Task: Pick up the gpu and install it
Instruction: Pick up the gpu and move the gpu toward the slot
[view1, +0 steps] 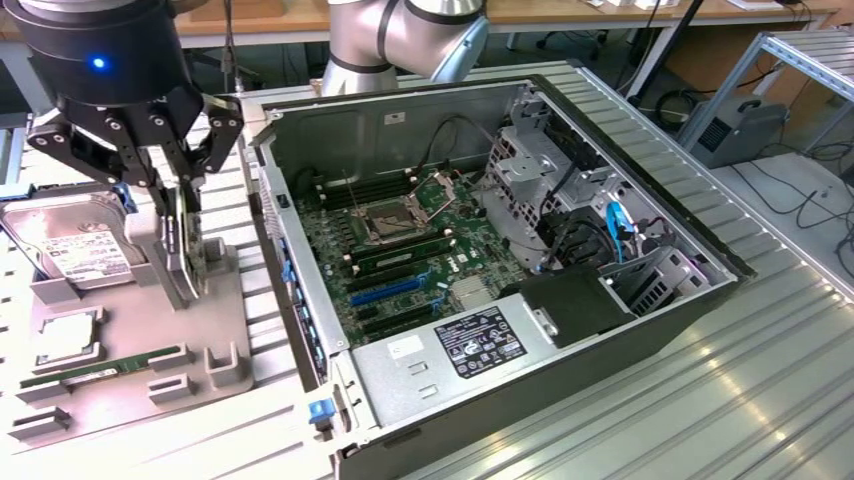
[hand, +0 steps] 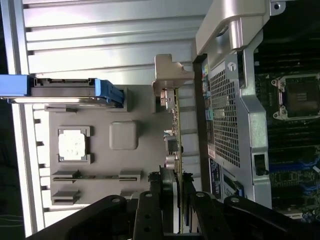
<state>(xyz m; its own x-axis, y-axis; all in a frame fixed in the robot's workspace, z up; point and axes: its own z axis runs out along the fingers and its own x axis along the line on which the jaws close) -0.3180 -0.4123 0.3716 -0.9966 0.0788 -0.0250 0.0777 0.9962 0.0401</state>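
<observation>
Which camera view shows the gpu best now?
The wrist view: the gpu is seen close and edge-on along most of its length, silvery bracket included, lifted out of the grey holder. In the exterior view it hangs upright under the gripper, which grips its upper edge and hides part of it.

Bright, even overhead light in the exterior view; glare streaked the ribbed metal table (view1: 747, 400). Wrist view was dimmer: the gripper (hand: 177, 176) sat in dark shadow, table slats washed pale.
</observation>
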